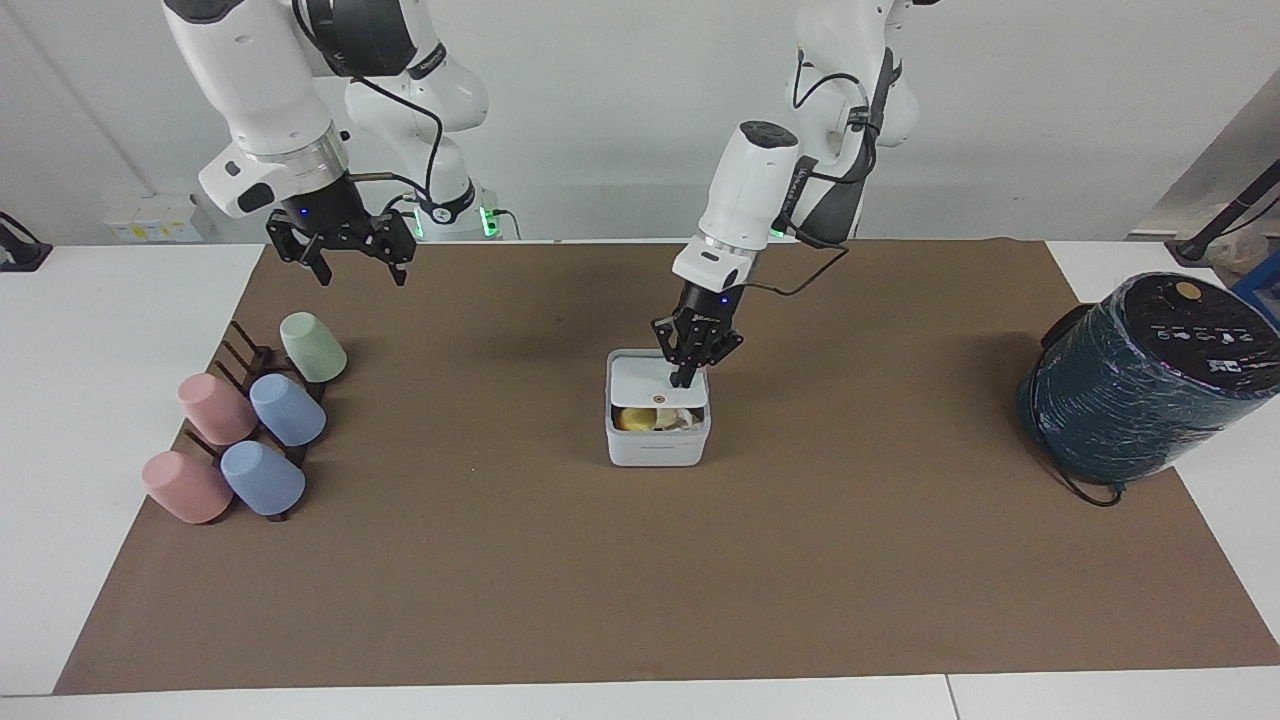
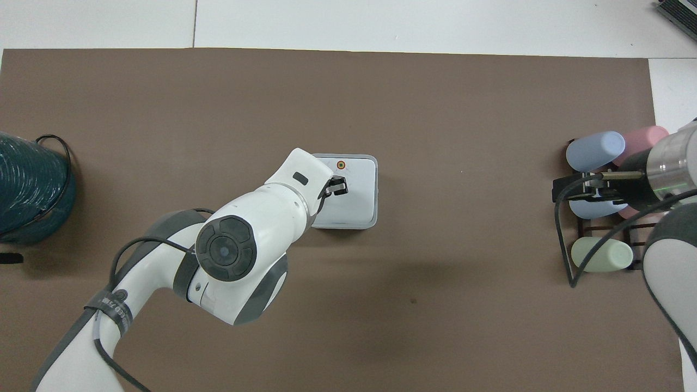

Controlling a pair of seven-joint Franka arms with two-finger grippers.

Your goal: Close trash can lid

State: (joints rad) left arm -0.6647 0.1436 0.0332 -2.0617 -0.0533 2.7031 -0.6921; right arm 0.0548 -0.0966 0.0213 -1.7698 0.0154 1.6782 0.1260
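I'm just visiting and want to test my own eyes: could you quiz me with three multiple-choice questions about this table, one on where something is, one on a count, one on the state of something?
1. The left gripper is
A. on the lid of the trash can
B. over the cups
C. over the dark teal cylinder

2. Cups on the rack:
A. three
B. five
C. seven

3. The lid is
A. standing upright
B. taken off
C. tipped almost shut, a gap left at the front

Answers:
1 A, its tip rests on the white panel.
2 B, two pink, two blue, one green.
3 C, yellow scraps show under its front edge.
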